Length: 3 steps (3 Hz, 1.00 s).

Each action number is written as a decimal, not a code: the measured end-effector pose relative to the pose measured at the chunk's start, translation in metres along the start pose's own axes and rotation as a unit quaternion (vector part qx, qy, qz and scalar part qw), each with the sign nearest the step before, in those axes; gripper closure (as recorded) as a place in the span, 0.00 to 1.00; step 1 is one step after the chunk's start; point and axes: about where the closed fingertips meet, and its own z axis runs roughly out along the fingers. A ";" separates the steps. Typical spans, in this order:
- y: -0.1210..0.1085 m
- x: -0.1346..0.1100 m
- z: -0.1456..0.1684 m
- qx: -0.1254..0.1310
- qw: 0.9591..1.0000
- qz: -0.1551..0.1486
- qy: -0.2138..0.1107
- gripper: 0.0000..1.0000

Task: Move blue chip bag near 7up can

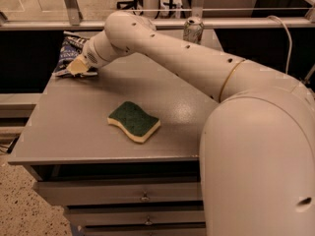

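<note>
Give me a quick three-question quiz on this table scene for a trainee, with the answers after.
1. True or false: the gripper is at the blue chip bag.
2. What lies in the middle of the table? A) sponge B) bowl C) apple
3. In the camera view, which is farther right, the bag or the 7up can?

Key: 1 true; 2 A; 3 the 7up can.
</note>
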 end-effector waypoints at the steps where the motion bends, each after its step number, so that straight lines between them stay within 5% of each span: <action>1: -0.001 0.000 -0.003 0.002 1.000 -0.001 -0.001 0.96; 3: -0.001 -0.003 -0.006 0.002 1.000 -0.001 -0.001 1.00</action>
